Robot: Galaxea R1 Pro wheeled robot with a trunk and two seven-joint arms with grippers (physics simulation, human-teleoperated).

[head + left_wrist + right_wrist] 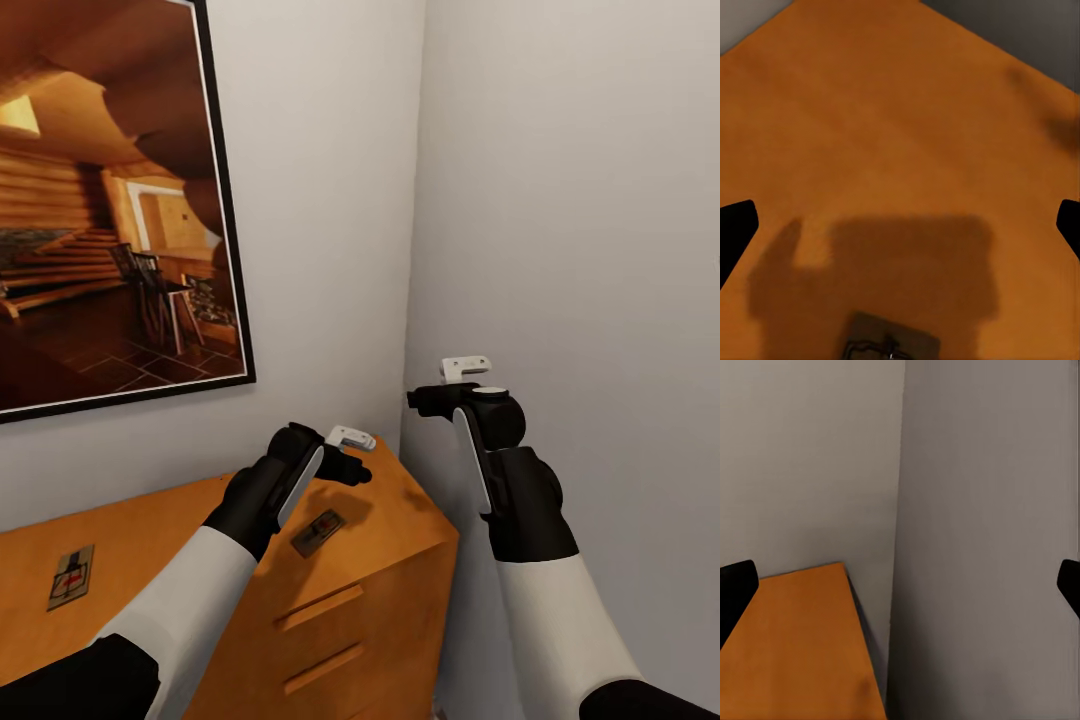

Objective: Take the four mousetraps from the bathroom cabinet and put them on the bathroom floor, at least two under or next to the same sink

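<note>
Head view showed the robot facing a room corner, with the cabinet below and a large framed picture on the wall above it. Two mousetraps lay on the cabinet top. One mousetrap sat near the right-hand end, almost directly beneath the left gripper, which hung just above the wood with its wrist bent downward. That trap's long axis ran diagonally across the top, from the near left toward the far right corner. The other trap lay well apart, far toward the left end. The right gripper was raised beside the cabinet's right edge, near the side wall, clearly farther from either trap than the left one was. From this angle I could not tell how either pair of jaws stood.

Left wrist view looked straight down on the orange-brown top. The left gripper's dark fingertips stood wide apart at the two edges of the picture, with nothing between them. The nearer trap showed partly, cut off by the picture's edge, inside the gripper's shadow; it lay back toward the wrist rather than between the tips, so the arm would probably need to draw back a little before lowering.

Right wrist view took in the corner of the walls and a slice of the cabinet top. The right gripper's tips were likewise spread wide and held nothing.
</note>
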